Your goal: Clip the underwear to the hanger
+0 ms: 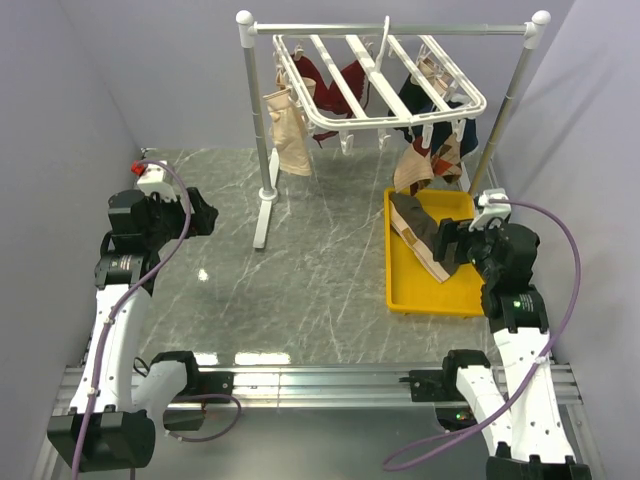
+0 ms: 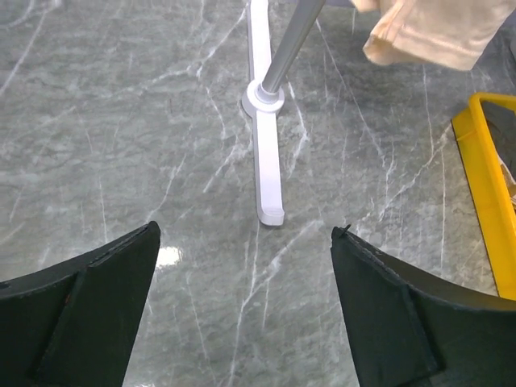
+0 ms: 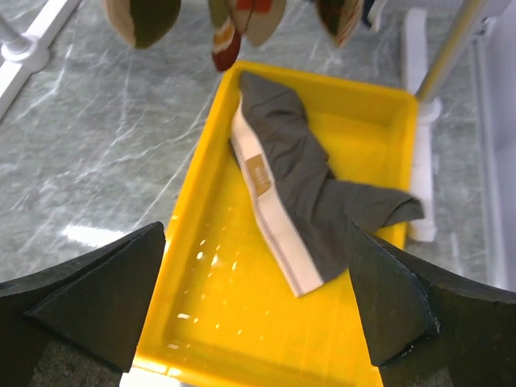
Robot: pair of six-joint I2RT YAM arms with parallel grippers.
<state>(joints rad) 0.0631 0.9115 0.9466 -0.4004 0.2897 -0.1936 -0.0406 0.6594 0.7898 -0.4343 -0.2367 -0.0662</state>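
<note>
The left pincer point(image 2: 246, 234) is seen spread wide, with nothing between its black fingers point(image 2: 97, 306) and nothing touched; only the bare counter point(image 1: 330, 260) is shown below it. The right pincer point(image 3: 256, 234) is likewise held wide apart and grips nothing. It is poised above the near part of a yellow tray point(image 3: 379, 121).

The left arm is folded over the left side of the counter, its wrist turned towards the foot of the stand point(image 1: 390, 29). The right arm is raised at the right side, its wrist tipped down and forward at the tray.

The underwear point(image 3: 298, 169) is found lying crumpled in the tray, towards its far left corner. It is of soft dark grey-brown cloth, and a pale beige band runs along its left edge. The tray is of smooth, glossy plastic with a raised rim. The counter is of grey stone veined in white and is slightly shiny.

The hanger point(image 1: 400, 118), a white plastic frame of parallel slats, is hung from the stand's rail, tilted. A beige garment point(image 1: 288, 130) and a maroon garment point(image 1: 325, 85) are clipped below it, with other pieces at the right.
</note>
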